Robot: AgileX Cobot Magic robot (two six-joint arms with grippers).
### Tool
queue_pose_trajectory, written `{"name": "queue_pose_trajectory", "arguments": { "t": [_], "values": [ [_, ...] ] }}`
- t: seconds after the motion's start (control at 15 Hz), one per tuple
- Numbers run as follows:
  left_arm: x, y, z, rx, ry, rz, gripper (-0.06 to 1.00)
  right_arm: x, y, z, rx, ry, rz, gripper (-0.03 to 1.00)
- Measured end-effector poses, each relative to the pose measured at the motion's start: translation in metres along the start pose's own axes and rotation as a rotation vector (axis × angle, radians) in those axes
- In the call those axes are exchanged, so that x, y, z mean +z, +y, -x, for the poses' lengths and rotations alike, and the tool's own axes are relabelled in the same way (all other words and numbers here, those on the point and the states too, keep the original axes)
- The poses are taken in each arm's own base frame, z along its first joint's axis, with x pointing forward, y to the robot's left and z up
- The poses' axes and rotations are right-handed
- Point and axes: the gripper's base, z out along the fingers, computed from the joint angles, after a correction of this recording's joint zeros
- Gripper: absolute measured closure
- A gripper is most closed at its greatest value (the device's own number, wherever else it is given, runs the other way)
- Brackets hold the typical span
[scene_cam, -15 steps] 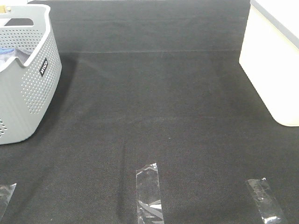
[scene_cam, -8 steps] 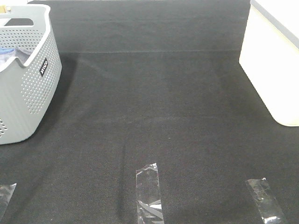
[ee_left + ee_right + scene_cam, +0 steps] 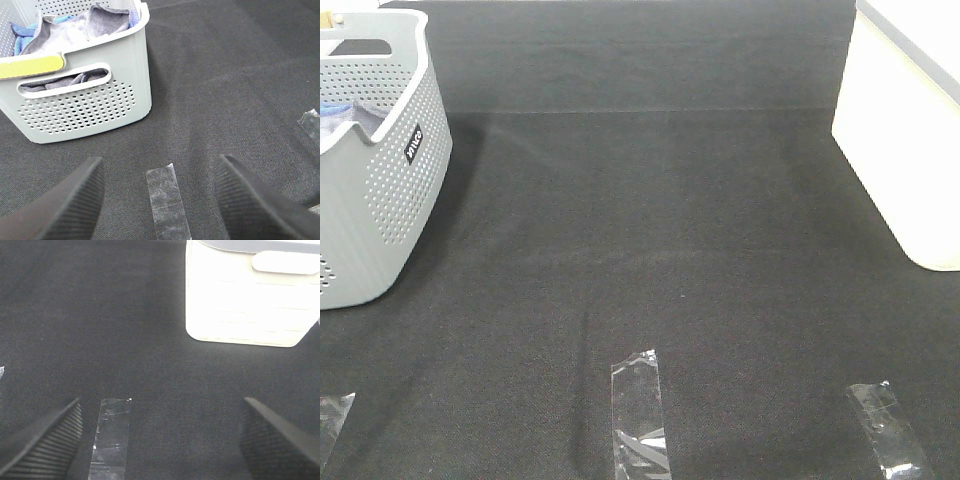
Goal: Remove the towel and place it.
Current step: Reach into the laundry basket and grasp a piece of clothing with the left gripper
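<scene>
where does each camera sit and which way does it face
Exterior high: high up, looking down on the black table, grey basket left, white bin right; no robot part shows.
Left wrist: on the left arm, looking past the open left gripper at the grey basket holding the towel.
Right wrist: on the right arm, looking past the open right gripper at the white bin.
Shared: exterior high and left wrist both show the basket; exterior high and right wrist the bin.
</scene>
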Motion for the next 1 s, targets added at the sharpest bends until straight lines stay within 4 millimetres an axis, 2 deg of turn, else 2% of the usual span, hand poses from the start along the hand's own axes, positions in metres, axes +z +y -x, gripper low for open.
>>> {"name": "queue_pose_trajectory", "arguments": {
  "t": [0.6, 0.73, 1.0],
  "values": [
    [0.000, 0.000, 0.001, -0.014, -0.004, 0.003, 0.33, 0.000, 0.000, 0.000, 0.000, 0.000, 0.000, 0.18],
    [0.002, 0.005, 0.013, -0.048, -0.046, 0.037, 0.35, 0.000, 0.000, 0.000, 0.000, 0.000, 0.000, 0.18],
    [0.044, 0.018, 0.048, -0.068, -0.027, 0.098, 0.36, 0.000, 0.000, 0.000, 0.000, 0.000, 0.000, 0.18]
  ]
}}
